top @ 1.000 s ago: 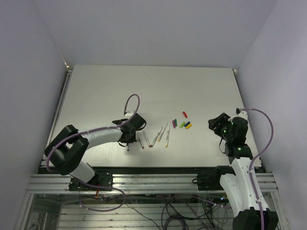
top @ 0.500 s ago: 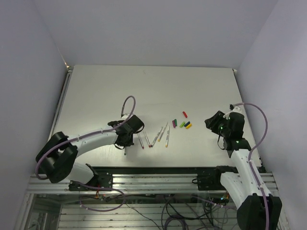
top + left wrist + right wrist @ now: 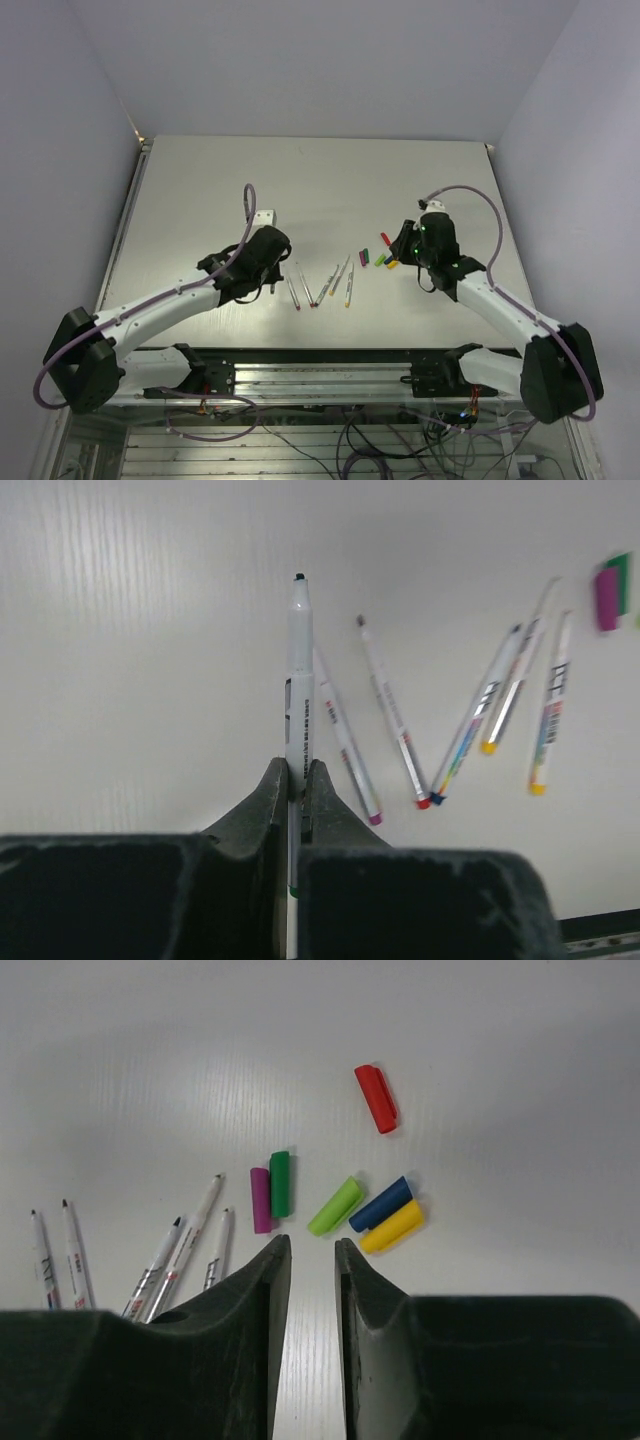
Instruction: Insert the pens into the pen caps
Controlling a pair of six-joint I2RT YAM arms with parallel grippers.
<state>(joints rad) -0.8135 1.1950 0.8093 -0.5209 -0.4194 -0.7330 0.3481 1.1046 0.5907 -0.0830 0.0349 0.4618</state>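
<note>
Gripping one pen [image 3: 299,670] tight between its fingers, the left gripper [image 3: 297,780] is holding it well left of the magenta cap [image 3: 261,1200] — five loose pens [image 3: 390,715] are lying on the table [image 3: 200,190] between the two. The right gripper [image 3: 308,1252] is hovering just short of the lime cap, jaws standing narrowly apart with nothing between them. The green cap [image 3: 280,1183] is lying against the magenta cap — lime cap [image 3: 335,1205], blue cap [image 3: 381,1204], yellow cap [image 3: 392,1227] and red cap [image 3: 376,1098] are sitting just to its right.

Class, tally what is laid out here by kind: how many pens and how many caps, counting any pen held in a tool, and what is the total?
Pens: 6 (5 on the table, 1 pen in the left tool)
Caps: 6
Total: 12
</note>
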